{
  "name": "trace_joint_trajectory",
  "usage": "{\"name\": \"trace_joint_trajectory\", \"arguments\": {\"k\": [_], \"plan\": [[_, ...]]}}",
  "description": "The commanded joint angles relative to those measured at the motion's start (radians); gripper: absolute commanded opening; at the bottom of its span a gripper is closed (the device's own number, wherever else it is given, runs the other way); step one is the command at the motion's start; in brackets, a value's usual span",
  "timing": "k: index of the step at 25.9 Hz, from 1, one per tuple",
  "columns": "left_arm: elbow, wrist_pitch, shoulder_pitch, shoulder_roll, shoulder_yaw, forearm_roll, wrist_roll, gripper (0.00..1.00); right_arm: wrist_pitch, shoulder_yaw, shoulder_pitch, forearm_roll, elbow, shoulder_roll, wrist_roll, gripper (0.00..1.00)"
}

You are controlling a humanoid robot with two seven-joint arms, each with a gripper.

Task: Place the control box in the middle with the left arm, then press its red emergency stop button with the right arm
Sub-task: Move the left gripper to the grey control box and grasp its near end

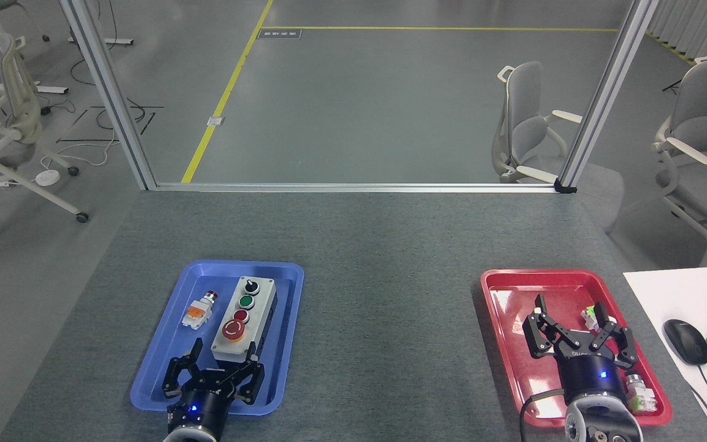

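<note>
Grey counter [378,245]: left pincer [221,354] spreads wide at the control box's [244,322] six o'clock end, ready to grab; right pincer [571,310] waits wide.

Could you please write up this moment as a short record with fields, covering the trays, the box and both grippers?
control box: lying in the blue tray, not yet moved
emergency stop button: on the box, at the end nearest the robot, untouched
loose pushbutton: in the blue tray, left of the box
left gripper: open, at the near end of the box
right gripper: open, over the red tray
middle of table: bare
</note>
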Motion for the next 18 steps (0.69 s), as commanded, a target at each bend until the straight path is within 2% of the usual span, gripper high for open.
{"name": "trace_joint_trajectory", "arguments": {"k": [1, 18], "plan": [[0.013, -0.001, -0.005, 0.003, 0.000, 0.002, 0.002, 0.99, 0.000, 0.000, -0.002, 0.001, 0.001, 0.004, 0.000, 0.98], [0.238, -0.038, -0.125, -0.021, -0.002, 0.005, 0.009, 0.99, 0.008, -0.019, 0.000, 0.001, -0.004, 0.004, -0.006, 0.99]]}}
